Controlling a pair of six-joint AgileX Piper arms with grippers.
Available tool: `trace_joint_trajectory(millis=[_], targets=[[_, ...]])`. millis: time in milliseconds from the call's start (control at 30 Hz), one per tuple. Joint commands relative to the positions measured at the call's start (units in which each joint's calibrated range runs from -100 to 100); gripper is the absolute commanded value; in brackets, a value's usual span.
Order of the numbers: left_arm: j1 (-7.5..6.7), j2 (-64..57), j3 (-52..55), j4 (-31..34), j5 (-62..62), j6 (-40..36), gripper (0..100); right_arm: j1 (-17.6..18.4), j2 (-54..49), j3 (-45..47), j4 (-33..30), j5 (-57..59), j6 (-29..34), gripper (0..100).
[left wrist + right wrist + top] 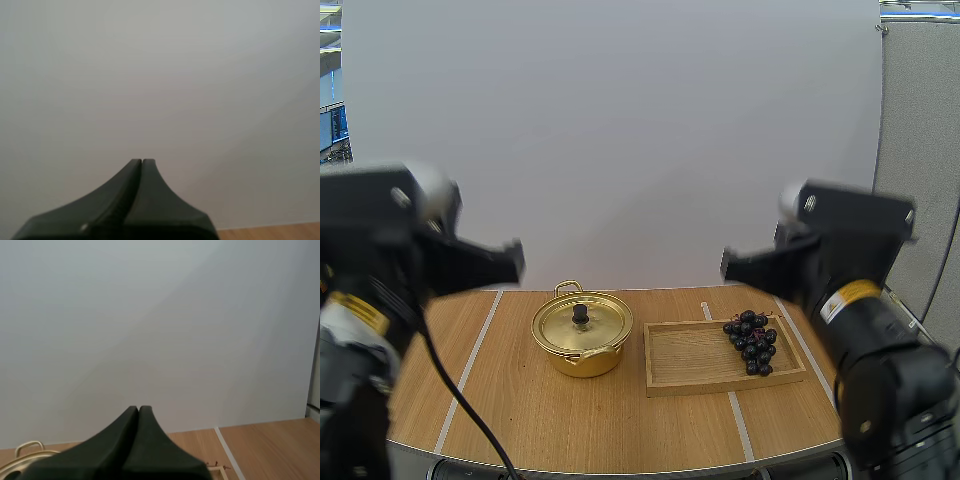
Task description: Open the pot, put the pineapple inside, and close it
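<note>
A gold pot (582,335) stands on the wooden table with its lid (581,321) on; the lid has a black knob. To its right a bunch of dark grapes (752,340) lies at the right end of a wooden tray (692,358). No pineapple is on the table. My left gripper (142,161) is held high above the table's left side, its fingers together as one wedge. My right gripper (138,408) hangs high on the right, also shut on nothing, with the pot's handle (28,446) beyond it.
The wooden table (520,420) carries pale tape lines (470,365). A white backdrop wall (620,140) rises behind it. Bare wood lies in front of the pot and tray.
</note>
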State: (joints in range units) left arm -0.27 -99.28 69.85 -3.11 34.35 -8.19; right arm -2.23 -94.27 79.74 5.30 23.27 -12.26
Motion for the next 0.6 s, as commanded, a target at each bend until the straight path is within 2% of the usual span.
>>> trace_joint_trajectory(millis=[0,67,167,333,567], targets=[[0.08,-0.38,6.79,0.20,-12.49,0.35,0,-0.19,-0.16,4.25,-0.03,-4.33,-1.48,0],[0.08,-0.38,10.86,0.20,-20.91,0.35,0,-0.19,-0.16,5.78,-0.03,-4.33,-3.05,0],[0.08,-0.38,14.65,0.20,-27.03,0.35,0,-0.19,-0.16,6.58,-0.03,-4.33,-4.63,0],[0.08,-0.51,18.10,0.20,-27.42,0.13,0,-0.19,-0.30,6.58,0.82,-5.65,-4.64,0],[0.08,-0.72,20.29,0.20,-27.42,0.13,0,1.17,-4.76,6.58,5.34,-5.65,-4.64,0]])
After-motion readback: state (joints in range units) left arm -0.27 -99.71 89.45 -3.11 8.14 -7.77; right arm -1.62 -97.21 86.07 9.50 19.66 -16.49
